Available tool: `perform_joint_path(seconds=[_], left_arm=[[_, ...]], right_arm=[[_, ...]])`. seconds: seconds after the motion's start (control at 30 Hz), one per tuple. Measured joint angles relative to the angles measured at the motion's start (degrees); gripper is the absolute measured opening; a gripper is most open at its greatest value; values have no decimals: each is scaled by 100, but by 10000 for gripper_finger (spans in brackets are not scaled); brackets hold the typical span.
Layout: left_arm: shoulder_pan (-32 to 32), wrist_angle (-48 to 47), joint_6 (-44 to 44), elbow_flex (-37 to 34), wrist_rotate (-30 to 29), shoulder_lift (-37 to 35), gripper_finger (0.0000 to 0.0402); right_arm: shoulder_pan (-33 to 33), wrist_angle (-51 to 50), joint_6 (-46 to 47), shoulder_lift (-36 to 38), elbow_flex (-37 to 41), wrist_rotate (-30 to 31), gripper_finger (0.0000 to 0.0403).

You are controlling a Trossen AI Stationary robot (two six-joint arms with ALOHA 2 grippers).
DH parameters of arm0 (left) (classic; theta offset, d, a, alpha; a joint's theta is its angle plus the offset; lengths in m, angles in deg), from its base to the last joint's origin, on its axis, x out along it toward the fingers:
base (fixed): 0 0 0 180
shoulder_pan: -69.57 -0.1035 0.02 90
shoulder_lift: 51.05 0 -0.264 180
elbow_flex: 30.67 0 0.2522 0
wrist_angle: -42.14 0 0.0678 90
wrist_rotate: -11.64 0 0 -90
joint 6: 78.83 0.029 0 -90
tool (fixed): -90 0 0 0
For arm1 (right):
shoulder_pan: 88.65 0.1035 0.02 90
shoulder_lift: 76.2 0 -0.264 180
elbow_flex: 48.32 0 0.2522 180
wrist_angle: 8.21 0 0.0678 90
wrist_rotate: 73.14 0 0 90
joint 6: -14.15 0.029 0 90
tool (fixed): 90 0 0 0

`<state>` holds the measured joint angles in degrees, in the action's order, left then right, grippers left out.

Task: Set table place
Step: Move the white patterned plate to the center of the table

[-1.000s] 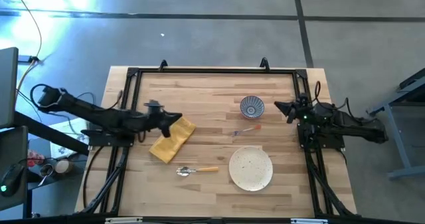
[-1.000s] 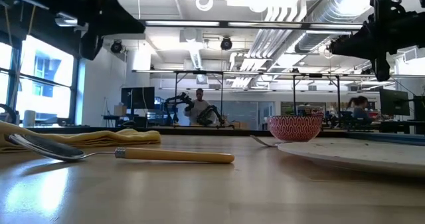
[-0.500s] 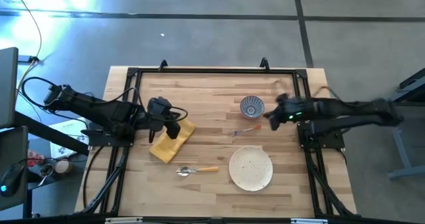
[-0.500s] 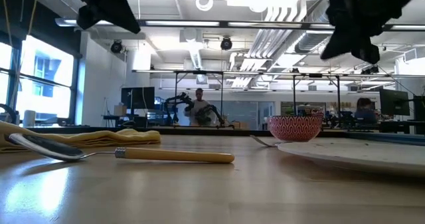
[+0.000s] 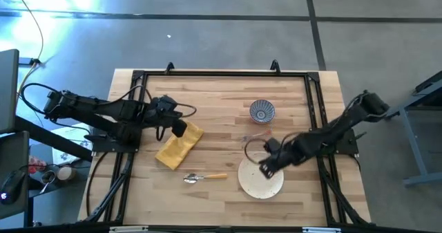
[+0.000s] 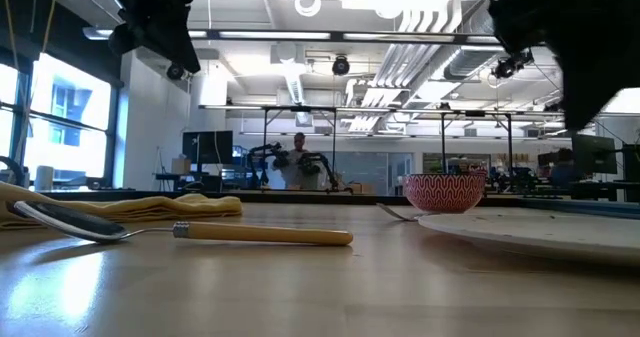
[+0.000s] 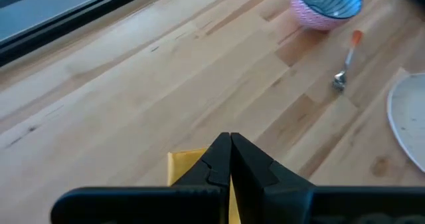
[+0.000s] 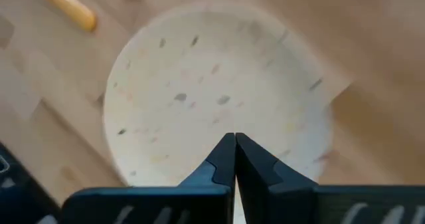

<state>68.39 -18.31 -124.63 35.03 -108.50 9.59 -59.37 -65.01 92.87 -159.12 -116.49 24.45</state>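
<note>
A cream plate [image 5: 261, 180] lies at the near middle-right of the wooden table [image 5: 221, 95]. A blue-patterned bowl [image 5: 262, 111] stands farther back, and an orange-handled fork [image 7: 347, 61] lies between them. A yellow-handled spoon [image 5: 205, 178] lies left of the plate. A folded mustard napkin [image 5: 177, 147] lies at the left. My left gripper [image 5: 181, 128] is shut and hangs above the napkin's far end [image 7: 182, 167]. My right gripper [image 5: 264, 165] is shut and hangs above the plate's far part [image 8: 212, 98]. In the low view both grippers are well above the table.
A black rail frame [image 5: 221, 74] runs around the table top. My right arm's cable loop [image 5: 254, 144] hangs over the fork's place. Bare wood lies at the far left [image 5: 200, 95] and along the near edge [image 5: 207, 205].
My right gripper has swung from the table's right edge toward the near left and now hangs over the plate. My left gripper has stayed over the napkin's far end with only small shifts. Nothing on the table has moved.
</note>
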Motion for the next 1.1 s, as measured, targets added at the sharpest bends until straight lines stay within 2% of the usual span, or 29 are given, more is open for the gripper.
perform_joint_path(seconds=[0.17,0.3,0.63,0.8,1.1], left_arm=[[-456,5,541,0,368,0,0],[-666,10,868,0,603,0,0],[-707,12,1244,0,797,0,0],[-707,4,1259,0,929,0,1],[-707,-71,1259,0,1027,0,1]], right_arm=[[446,789,956,-803,0,-131,0],[471,1271,1075,-1425,-145,-401,0],[-71,159,-942,-2634,-1503,-1197,0],[-472,187,-2029,-2868,-1732,-1415,0],[-1608,511,-3710,-2883,-1727,-1323,0]])
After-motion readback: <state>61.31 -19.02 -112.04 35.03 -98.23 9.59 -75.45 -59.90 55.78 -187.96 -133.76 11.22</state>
